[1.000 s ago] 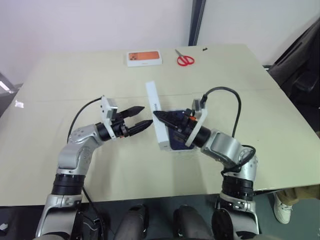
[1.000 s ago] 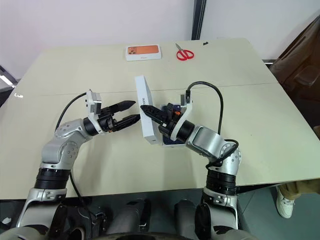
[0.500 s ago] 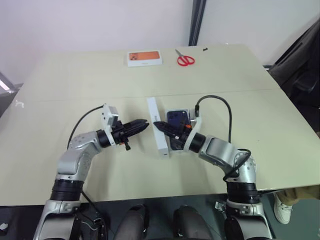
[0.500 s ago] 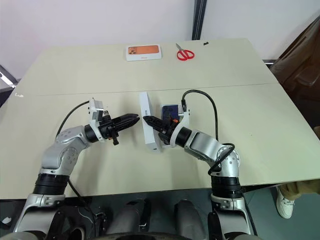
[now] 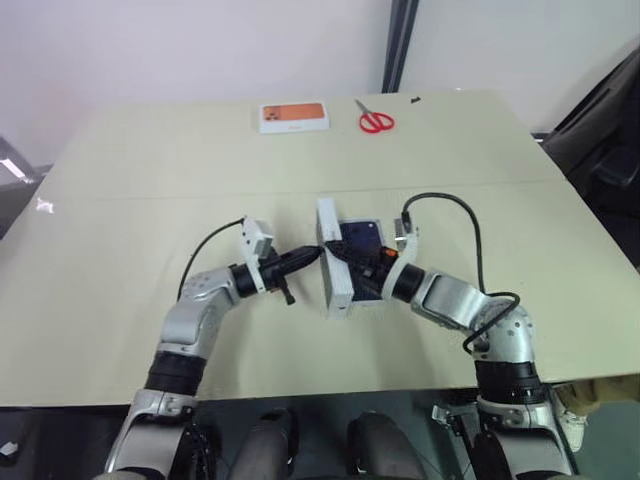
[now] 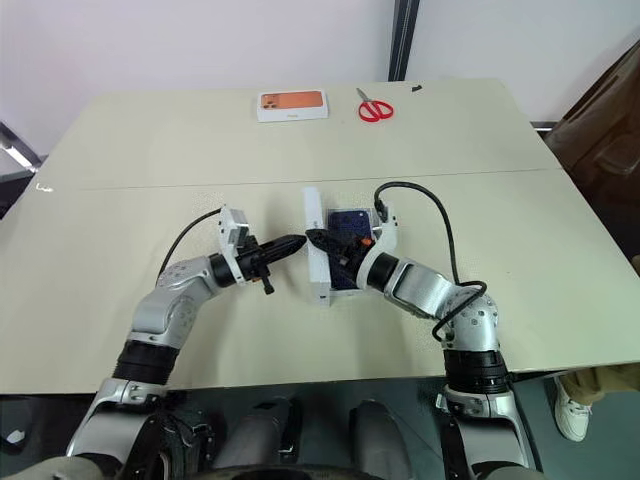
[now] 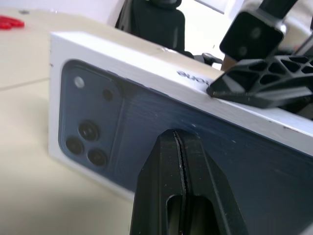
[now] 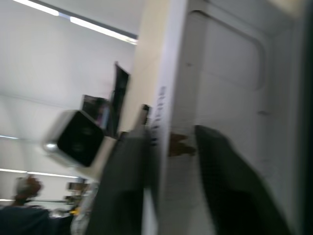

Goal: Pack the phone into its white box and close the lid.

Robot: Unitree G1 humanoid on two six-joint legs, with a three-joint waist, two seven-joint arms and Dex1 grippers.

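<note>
1. The lid (image 5: 333, 258): white cover standing on its long edge on the table (image 5: 140, 200), near the middle, between my two grippers. Its long axis runs away from me. The printed blue phone picture faces my left side, as the left wrist view shows; the plain white inside faces my right.

2. The phone (image 5: 360, 240): dark blue slab lying flat just to the right of the standing lid, apparently seated in the white box (image 6: 348, 285), of which I see little past my right gripper. I judge the phone already packed and the lid not yet on.

3. Left gripper (image 5: 310, 256): fingers pressed together, holding nothing. The tips sit at or just short of the lid's printed face; I cannot tell whether they touch. The arm reaches in from the left, about level, pointing right toward the lid.

4. Right gripper (image 5: 338, 250): fingers parted, one on each side of the lid's upper edge in the right wrist view; whether they clamp the wall I cannot tell. The arm comes in from the right, lying over the phone and box.

5. Deciding relation: the lid stands directly beside the box, on its left. I judge it must tip rightward, over the phone; my right gripper is placed to guide it, my left to push.

6. Other items: an orange-pictured box (image 5: 293, 116) and red scissors (image 5: 375, 121), far side, well apart.
</note>
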